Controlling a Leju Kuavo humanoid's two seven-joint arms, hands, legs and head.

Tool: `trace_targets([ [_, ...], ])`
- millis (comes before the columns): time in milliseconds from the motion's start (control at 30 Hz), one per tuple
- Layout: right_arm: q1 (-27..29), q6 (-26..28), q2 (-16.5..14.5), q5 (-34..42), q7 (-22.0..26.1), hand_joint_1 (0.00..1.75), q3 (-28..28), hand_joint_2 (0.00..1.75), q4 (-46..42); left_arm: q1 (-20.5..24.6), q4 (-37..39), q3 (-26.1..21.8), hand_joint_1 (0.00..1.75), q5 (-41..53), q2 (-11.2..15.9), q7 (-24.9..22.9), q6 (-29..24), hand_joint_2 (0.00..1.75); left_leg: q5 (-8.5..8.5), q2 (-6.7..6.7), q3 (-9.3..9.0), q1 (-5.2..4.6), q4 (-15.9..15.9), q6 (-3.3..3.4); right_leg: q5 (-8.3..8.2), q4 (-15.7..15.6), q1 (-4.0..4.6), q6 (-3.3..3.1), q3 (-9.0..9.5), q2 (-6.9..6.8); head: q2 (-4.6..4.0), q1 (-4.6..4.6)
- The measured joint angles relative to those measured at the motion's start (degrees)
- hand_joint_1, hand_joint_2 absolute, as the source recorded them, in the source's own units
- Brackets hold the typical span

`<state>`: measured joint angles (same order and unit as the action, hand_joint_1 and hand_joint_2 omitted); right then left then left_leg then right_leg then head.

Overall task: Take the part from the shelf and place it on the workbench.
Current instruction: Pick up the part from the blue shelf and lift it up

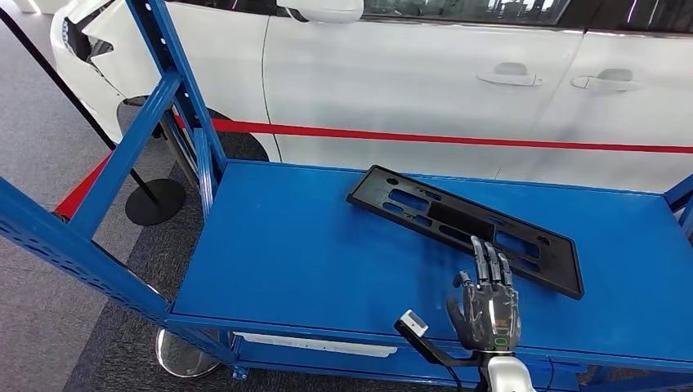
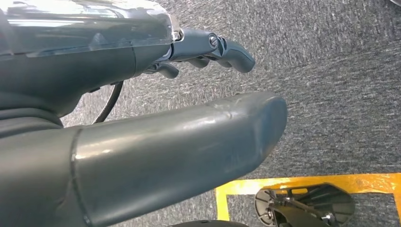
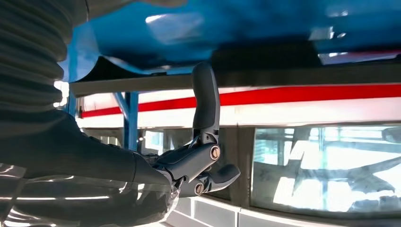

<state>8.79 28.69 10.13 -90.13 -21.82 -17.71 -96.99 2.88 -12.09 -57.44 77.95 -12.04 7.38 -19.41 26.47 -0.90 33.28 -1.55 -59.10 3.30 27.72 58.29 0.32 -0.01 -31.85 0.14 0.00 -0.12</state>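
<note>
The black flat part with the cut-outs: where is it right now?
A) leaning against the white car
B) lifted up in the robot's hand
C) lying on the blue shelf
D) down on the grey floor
C: in the head view the black part lies flat on the blue shelf, with the right hand at its near edge, fingers extended and not lifting it.

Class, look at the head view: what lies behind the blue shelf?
Behind the blue shelf stands a white car with a red tape across it. The shelf hides the car's lower body.
</note>
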Motion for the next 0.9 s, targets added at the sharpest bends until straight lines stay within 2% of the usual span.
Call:
trace_targets([
  [333,-3.34,-0.26,1.84,0.0,-1.58,0.0,-4.81,1.75,3.62,0.05,0.0,0.14,0.0,0.31,0.0,-0.02,0.07,0.0,0.07,0.03,0.05,-0.01,0.0,0.05,0.01,-0.02,0.0,0.0,-0.02,0.03,0.0,-0.01],
  [533,-10.96,-0.7,2.16,-0.01,-8.82,0.0,-13.56,1.75,11.02,0.28,0.0,1.06,0.0,2.06,-0.07,-0.1,0.49,0.0,0.06,0.2,-0.11,0.01,0.0,0.04,0.0,-0.02,0.01,0.01,0.06,0.16,0.0,-0.02],
  [667,-14.68,-0.56,2.09,-0.02,-9.48,0.0,-17.98,1.75,14.9,0.32,0.01,1.54,0.0,2.54,-0.28,-0.69,0.57,0.0,0.07,0.18,-0.25,0.01,0.0,0.04,0.01,-0.02,0.01,-0.01,0.23,0.15,0.0,0.0],
  [900,-17.94,1.19,2.05,-0.02,-10.62,0.0,-22.22,1.75,17.98,0.24,0.01,1.66,0.0,3.05,-0.31,-1.34,0.57,0.0,0.08,0.21,-0.3,0.01,0.0,0.04,0.01,-0.02,0.01,-0.01,0.27,0.16,0.0,0.0],
])
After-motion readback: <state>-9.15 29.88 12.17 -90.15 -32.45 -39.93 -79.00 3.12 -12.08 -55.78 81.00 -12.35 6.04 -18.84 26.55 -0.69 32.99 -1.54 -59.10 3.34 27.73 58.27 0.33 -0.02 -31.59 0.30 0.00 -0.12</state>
